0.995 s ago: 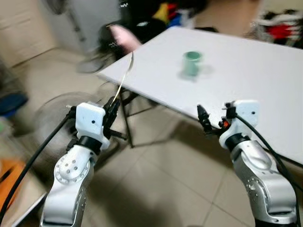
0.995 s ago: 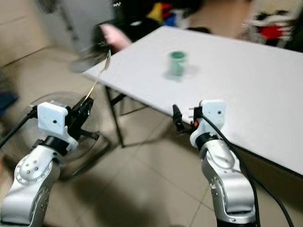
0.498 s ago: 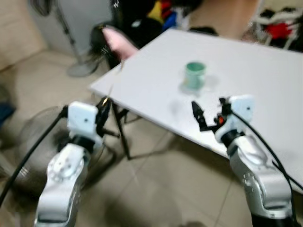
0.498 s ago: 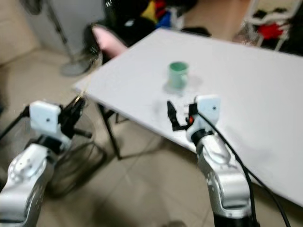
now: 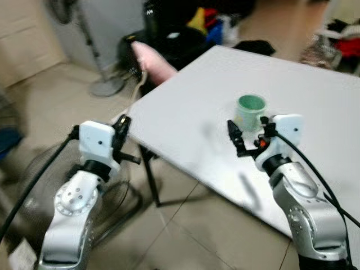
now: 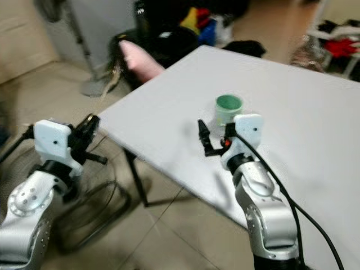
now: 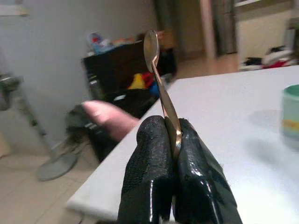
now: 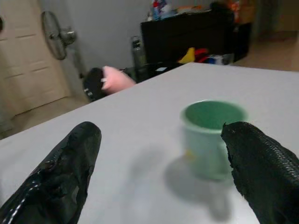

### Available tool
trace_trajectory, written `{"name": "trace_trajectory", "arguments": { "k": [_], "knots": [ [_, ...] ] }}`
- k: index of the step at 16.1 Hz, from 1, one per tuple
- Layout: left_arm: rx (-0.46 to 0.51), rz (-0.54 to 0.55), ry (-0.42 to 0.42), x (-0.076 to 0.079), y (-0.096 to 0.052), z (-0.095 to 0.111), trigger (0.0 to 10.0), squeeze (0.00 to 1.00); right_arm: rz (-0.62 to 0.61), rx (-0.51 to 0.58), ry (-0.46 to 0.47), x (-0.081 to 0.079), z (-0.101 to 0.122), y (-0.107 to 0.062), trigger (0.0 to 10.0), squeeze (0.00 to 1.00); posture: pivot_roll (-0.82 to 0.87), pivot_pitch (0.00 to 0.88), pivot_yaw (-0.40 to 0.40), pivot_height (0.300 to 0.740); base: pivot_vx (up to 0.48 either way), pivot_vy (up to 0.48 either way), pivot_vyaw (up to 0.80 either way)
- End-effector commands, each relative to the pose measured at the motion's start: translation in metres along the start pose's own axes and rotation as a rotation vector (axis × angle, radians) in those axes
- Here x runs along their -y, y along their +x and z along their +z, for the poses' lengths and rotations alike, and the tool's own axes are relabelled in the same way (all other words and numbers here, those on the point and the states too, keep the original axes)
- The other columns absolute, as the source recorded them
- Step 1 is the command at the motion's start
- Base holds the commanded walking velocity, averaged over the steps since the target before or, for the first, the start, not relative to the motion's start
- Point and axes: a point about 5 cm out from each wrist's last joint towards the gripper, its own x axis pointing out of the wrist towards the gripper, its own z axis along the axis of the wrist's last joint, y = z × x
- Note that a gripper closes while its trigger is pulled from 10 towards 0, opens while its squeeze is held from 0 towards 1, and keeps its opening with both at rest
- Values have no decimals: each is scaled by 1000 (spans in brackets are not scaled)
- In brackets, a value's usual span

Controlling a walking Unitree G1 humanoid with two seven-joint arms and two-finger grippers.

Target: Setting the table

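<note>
spoon point(image 7: 160, 88) pinched in left gripper point(image 7: 170, 140) — right gripper point(image 8: 159, 163) spread wide, empty.

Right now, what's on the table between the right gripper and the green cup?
Nothing. The right wrist view shows bare white table between the right gripper, jaws open, and the cup just ahead.

Even indoor light, nothing harsh, no glare. Motion blur smears both eye views, worst toward nine o'clock on the floor. Soft shadows lie on the white table point(image 5: 292, 84) beside the green mug point(image 5: 250, 111). In the left wrist view the fingers point(image 7: 154, 163) show sharp, the background hazy.
</note>
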Motion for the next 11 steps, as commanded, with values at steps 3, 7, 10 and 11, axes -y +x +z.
{"name": "trace_trajectory", "arguments": {
  "k": [3,7,10,11],
  "knots": [
    [1,-9,-23,5,-1,1,10000,0,22,38,0,2,7,-4,10000,0,-83,0,102,740,394,0,0],
    [6,-15,-49,10,0,1,10000,0,0,41,13,4,6,-10,10000,0,-91,0,107,740,0,0,-200],
    [0,-26,-40,13,3,-1,10000,0,-5,28,22,2,4,-15,10000,0,-98,0,117,740,0,401,-800],
    [-4,-34,-36,13,5,-1,10000,0,-9,26,22,2,3,-16,10000,0,-100,0,122,740,0,480,-800]
  ]
}}
